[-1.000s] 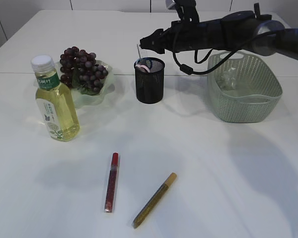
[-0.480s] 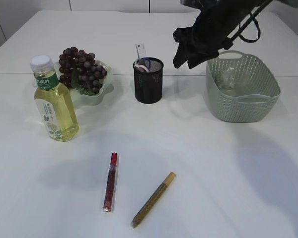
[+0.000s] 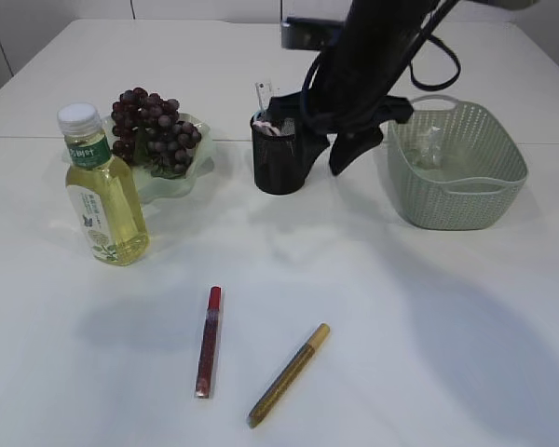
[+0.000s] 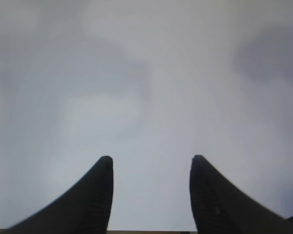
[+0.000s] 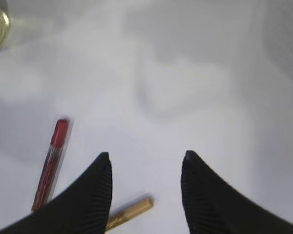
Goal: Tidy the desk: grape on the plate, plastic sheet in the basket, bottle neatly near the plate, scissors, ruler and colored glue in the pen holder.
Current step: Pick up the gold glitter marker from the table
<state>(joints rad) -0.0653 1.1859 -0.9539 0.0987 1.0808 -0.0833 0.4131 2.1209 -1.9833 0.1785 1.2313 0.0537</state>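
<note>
- My right pincer (image 5: 144,165) hangs half open and empty above the table (image 3: 429,326).
- My left pincer (image 4: 151,168) gapes likewise, empty.
- Red glue (image 5: 51,163) lies at nine o'clock of my fingertips; gold glue (image 5: 129,213) at six.

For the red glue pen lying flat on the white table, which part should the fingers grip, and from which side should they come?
Grip the red glue pen at mid-barrel, coming straight down from above. It lies flat and nearly lengthwise away from the camera, so the fingers should close across its narrow width. The gold glue pen lies apart, leaving room.
</note>
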